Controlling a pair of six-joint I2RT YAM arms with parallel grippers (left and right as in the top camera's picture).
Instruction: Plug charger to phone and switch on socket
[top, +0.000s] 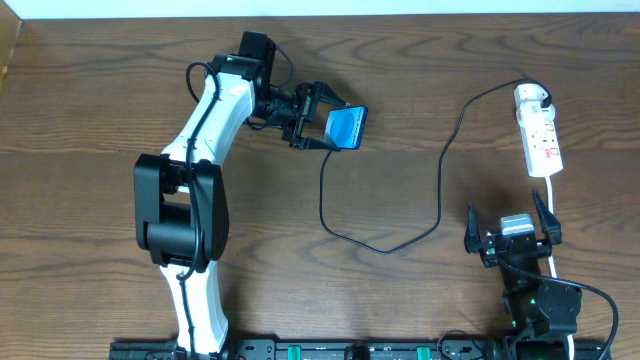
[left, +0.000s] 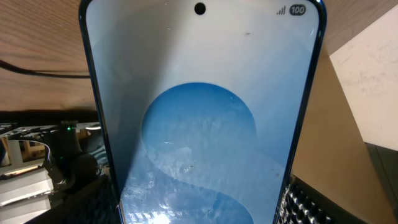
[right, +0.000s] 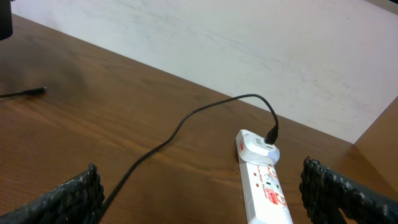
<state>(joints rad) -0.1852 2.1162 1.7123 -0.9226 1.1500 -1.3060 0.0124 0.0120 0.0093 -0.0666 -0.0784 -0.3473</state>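
My left gripper (top: 322, 127) is shut on the phone (top: 347, 128), holding it by one end, tilted, above the table's back middle. The blue screen of the phone (left: 199, 124) fills the left wrist view, with a ridged finger (left: 306, 204) against its right edge. The charger's black cable (top: 441, 175) loops across the table from its white plug (top: 532, 97) in the socket (top: 541, 140). Its small tip (right: 38, 91) lies on the wood just below the phone. My right gripper (top: 510, 228) stands open, short of the socket (right: 264, 186), with nothing between its fingers.
The socket's white cord (top: 553, 195) runs toward the front past my right arm. The left arm's white and black body (top: 190, 190) stretches across the left side of the table. A pale wall (right: 261, 56) borders the table's far edge.
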